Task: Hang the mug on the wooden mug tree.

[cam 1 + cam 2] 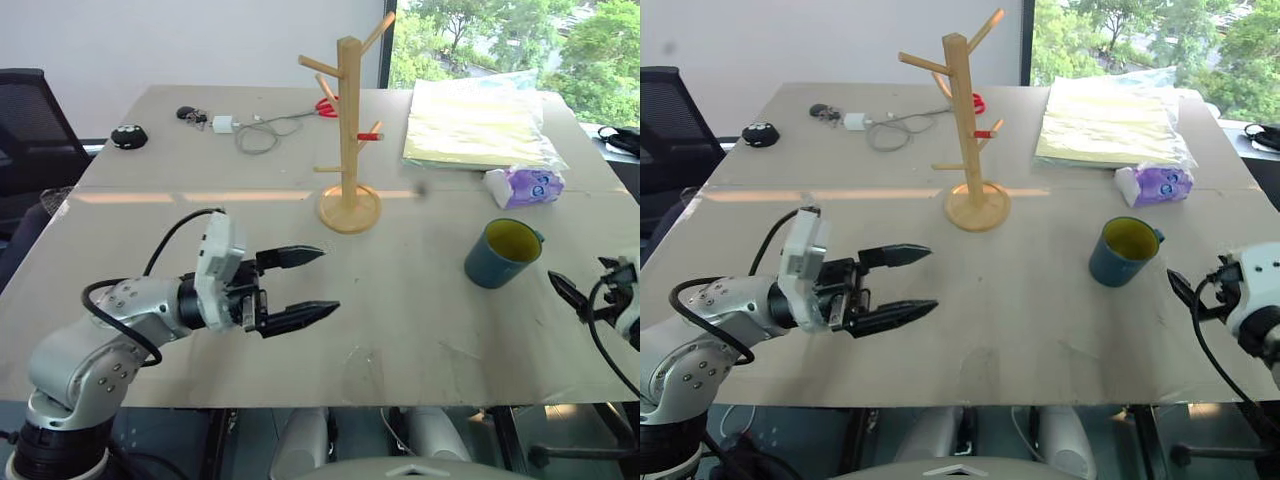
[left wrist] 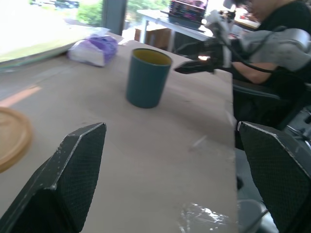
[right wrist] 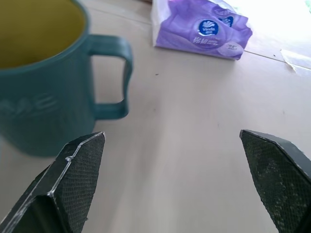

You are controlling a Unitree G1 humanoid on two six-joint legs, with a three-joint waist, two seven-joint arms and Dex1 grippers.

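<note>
- The mug (image 1: 503,253) is seen standing upright on the table (image 1: 420,330), toward the right edge and nearer the front edge than the back, with its yellow-green inside showing.
- Its loop handle (image 3: 115,73) is turned toward the back-right, on the side facing a purple tissue pack (image 1: 527,186) that lies near it, apart from it.
- The right end effector (image 1: 572,293) is held just beside the mug at the table's right edge; its fingers are spread wide and nothing is gripped. In the right wrist view the mug body sits off toward one finger rather than between the two.
- The step in hand is judged to be the approach for a grasp. It would be done well if the end effector were first centred on the mug, so that the wall or the handle lies squarely between the fingers before they close.
- A grip that leaves the handle loop free is advised, since the loop must later be slipped over a peg.
- The wooden mug tree (image 1: 349,130) stands upright near the middle of the table, well apart from the mug, with several upward-angled pegs free.
- The left end effector (image 1: 298,287) is held level over the front-left part of the table, fingers apart and empty.
- A plastic-wrapped stack (image 1: 478,122) lies at the back-right corner.
</note>
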